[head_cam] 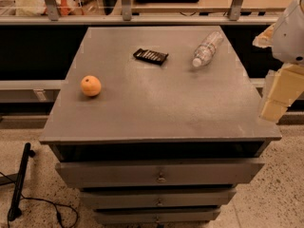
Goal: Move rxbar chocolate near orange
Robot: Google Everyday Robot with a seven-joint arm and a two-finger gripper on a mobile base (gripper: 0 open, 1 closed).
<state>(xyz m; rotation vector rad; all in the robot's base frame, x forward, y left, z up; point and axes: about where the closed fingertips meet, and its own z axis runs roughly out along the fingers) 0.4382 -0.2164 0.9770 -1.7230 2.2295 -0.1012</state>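
The rxbar chocolate point(150, 56) is a flat black wrapper bar with pale lettering, lying toward the back middle of the grey cabinet top point(156, 108). The orange point(90, 86) sits near the left edge, well apart from the bar, to its front left. My gripper point(279, 96) hangs at the far right, beside and just off the cabinet's right edge, away from both objects and holding nothing that I can see.
A clear plastic water bottle point(207, 49) lies on its side at the back right of the top. The cabinet has drawers point(161, 174) below. A metal rail and glass partition point(142, 19) run behind it. A black pole and cable point(20, 182) lie on the floor at left.
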